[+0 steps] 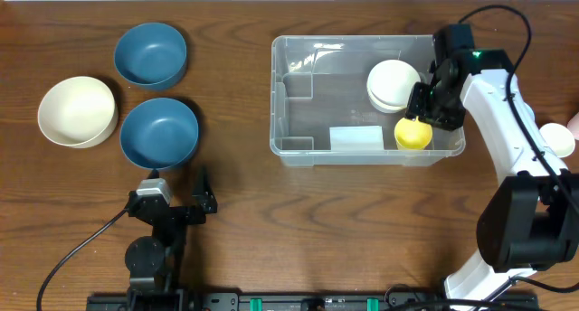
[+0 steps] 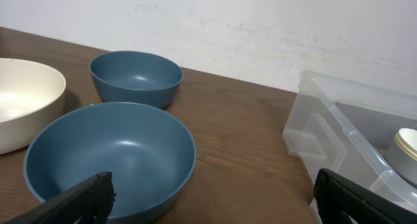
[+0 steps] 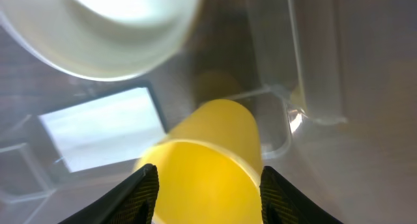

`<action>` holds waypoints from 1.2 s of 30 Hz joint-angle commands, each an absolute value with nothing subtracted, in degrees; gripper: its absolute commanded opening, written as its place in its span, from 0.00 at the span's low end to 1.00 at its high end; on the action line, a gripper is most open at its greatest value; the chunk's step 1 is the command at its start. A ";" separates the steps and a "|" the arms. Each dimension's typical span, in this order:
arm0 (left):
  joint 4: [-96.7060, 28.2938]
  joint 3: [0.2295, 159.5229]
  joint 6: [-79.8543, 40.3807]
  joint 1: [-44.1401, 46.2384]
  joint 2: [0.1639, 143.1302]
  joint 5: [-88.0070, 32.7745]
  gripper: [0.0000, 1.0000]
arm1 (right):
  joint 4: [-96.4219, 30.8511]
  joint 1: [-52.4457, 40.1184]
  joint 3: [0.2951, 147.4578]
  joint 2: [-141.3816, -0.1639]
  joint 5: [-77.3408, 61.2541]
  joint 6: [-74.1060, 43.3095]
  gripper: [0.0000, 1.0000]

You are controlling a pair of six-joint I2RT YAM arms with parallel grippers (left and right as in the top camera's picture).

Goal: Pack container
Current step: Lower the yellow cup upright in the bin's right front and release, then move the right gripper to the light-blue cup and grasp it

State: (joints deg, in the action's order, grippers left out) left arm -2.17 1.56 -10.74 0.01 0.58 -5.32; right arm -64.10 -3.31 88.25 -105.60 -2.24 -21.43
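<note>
The clear container [image 1: 353,40] sat centre-right on the counter [image 1: 271,221], directly under the right claw [image 3: 207,191], whose jaws flanked a yellow cup [image 3: 208,146] in its lower-right corner, grip unclear. The left claw [image 2: 218,201], wide, faced the nearer blue bowl [image 2: 111,152].

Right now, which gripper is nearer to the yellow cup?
Right. The right gripper is over the cup in the container; the left gripper is far off, by a blue bowl.
</note>
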 commanded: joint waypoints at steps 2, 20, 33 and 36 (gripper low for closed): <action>-3.60 0.23 -11.25 -0.10 0.23 -5.28 0.98 | -66.08 -3.05 93.49 -105.75 -3.44 -20.08 0.51; -3.60 0.23 -11.25 -0.10 0.23 -5.28 0.98 | -75.13 9.04 102.35 -105.75 0.64 -19.59 0.50; -3.60 0.23 -11.25 -0.10 0.23 -5.30 0.98 | -73.87 18.98 101.08 -105.78 2.17 -17.96 0.48; -3.62 0.23 -11.25 -0.10 0.23 -5.28 0.98 | -71.99 19.70 99.20 -106.10 2.96 -17.89 0.46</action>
State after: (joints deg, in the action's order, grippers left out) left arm -2.20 1.56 -10.74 0.01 0.58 -5.32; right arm -72.75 18.76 100.84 -105.60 1.34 -18.72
